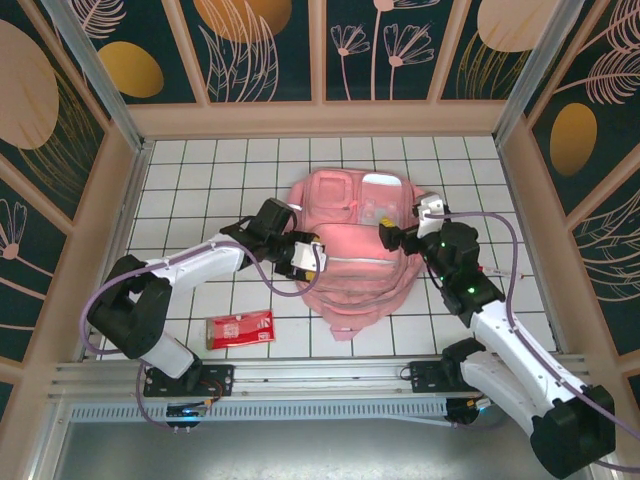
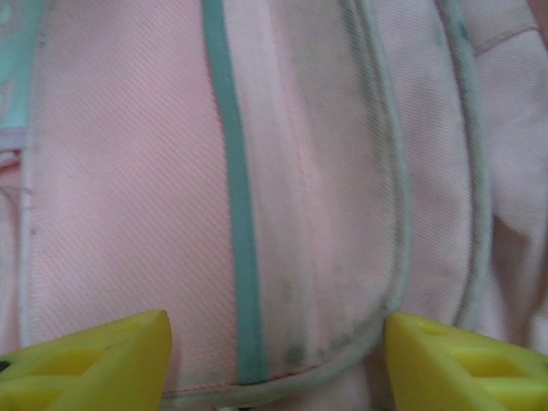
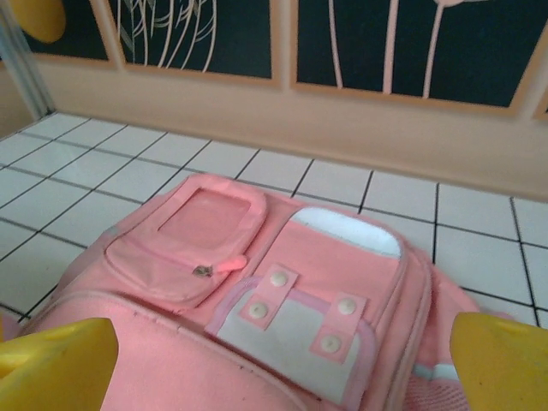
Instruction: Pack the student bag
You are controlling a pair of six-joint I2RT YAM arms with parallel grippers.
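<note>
The student bag (image 1: 352, 205), pink and soft, lies flat in the middle of the white tiled table. My left gripper (image 1: 306, 256) hovers at its left side. In the left wrist view the yellow fingertips (image 2: 94, 360) stand apart just above the bag's fabric (image 2: 128, 171), which a teal strip (image 2: 233, 171) crosses; nothing is held between them. My right gripper (image 1: 398, 236) is over the bag's right side. Its jaws (image 3: 282, 368) stand wide open and empty, looking over the bag's front pockets (image 3: 334, 257) and a pink zip pull (image 3: 226, 265).
A red flat packet (image 1: 240, 328) lies on the tiles near the front left, beside the left arm. Wooden-framed decorated walls (image 1: 320, 115) close in the table on three sides. Bare tiles (image 1: 200, 180) surround the bag.
</note>
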